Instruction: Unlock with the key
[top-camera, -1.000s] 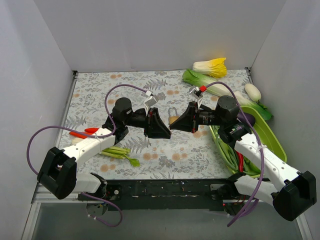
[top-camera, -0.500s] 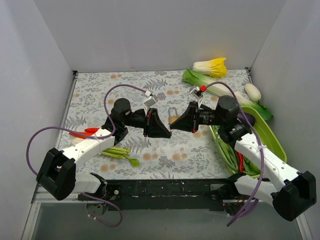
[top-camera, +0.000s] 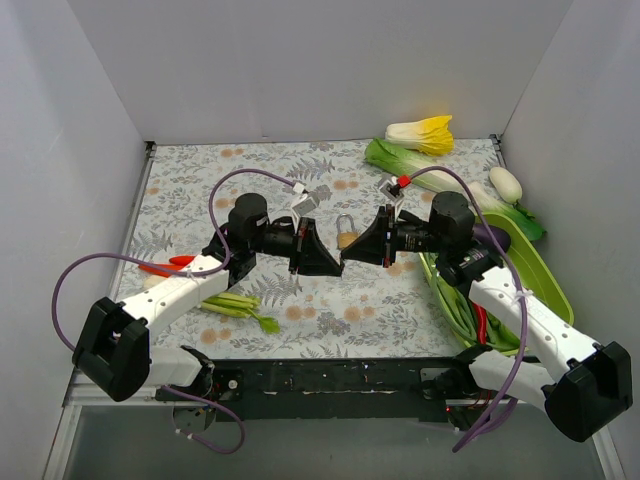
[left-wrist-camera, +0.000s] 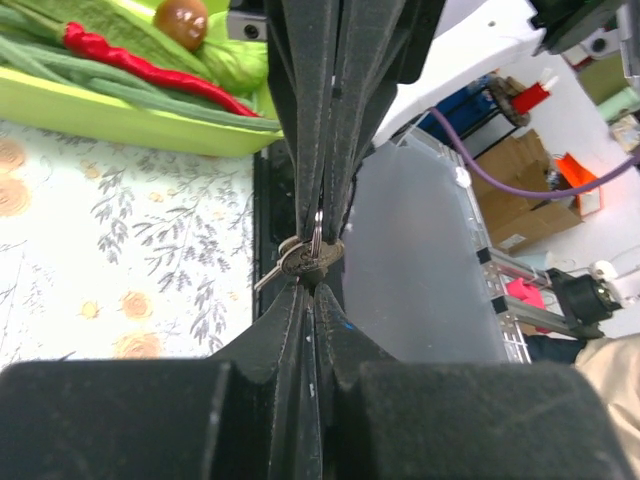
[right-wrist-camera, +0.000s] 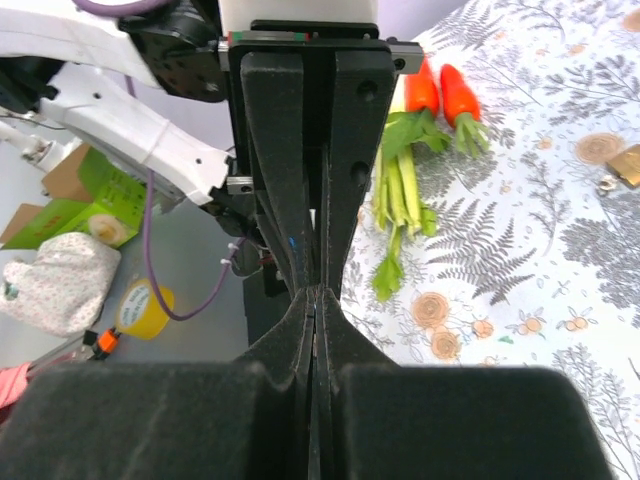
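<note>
Meeting tip to tip over the table (top-camera: 200, 180), left gripper (top-camera: 337, 265) and right gripper (top-camera: 346, 262) both pinched shut on the key (left-wrist-camera: 308, 260), green tray (left-wrist-camera: 90, 118) holding beans (left-wrist-camera: 120, 90), red chili (left-wrist-camera: 150, 68)

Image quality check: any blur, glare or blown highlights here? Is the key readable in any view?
Left wrist: key in focus with a slight glint; left fingers a dark, textureless mass. Right wrist: right fingers block the centre, key hidden; tablecloth crisp. Top external: even soft light, sharp, no glare; key too small to resolve.
</note>
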